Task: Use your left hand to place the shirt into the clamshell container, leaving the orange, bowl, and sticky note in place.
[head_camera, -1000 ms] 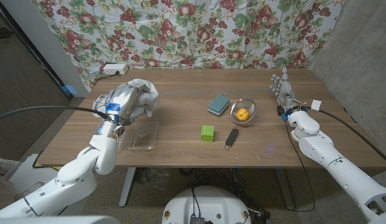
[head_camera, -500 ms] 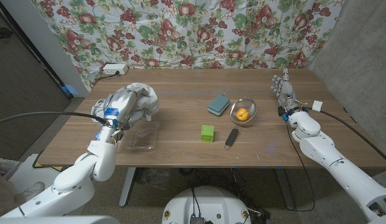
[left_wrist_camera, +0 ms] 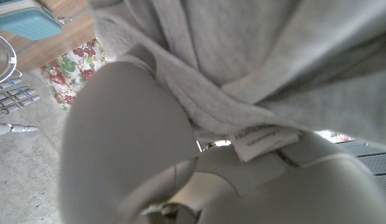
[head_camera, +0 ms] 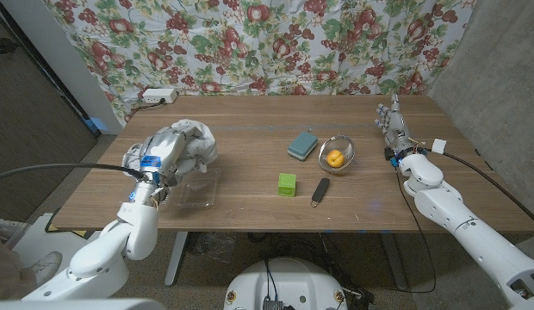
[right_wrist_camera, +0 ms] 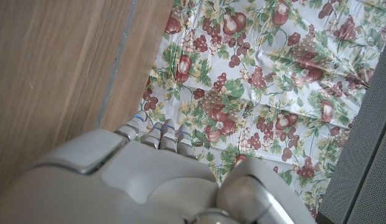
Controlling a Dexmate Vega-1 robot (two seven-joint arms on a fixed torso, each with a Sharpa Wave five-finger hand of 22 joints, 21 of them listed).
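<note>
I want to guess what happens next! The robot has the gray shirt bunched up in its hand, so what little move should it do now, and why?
Probably lower the left hand a little: it grips the bunched gray shirt at the far rim of the clear plastic clamshell container, which lies open below it.

Seen from above across the whole table (head_camera: 250, 138); left wrist pressed close against the shirt (left_wrist_camera: 243, 56); right wrist facing the flowered cloth (right_wrist_camera: 255, 81), shared overhead.
</note>
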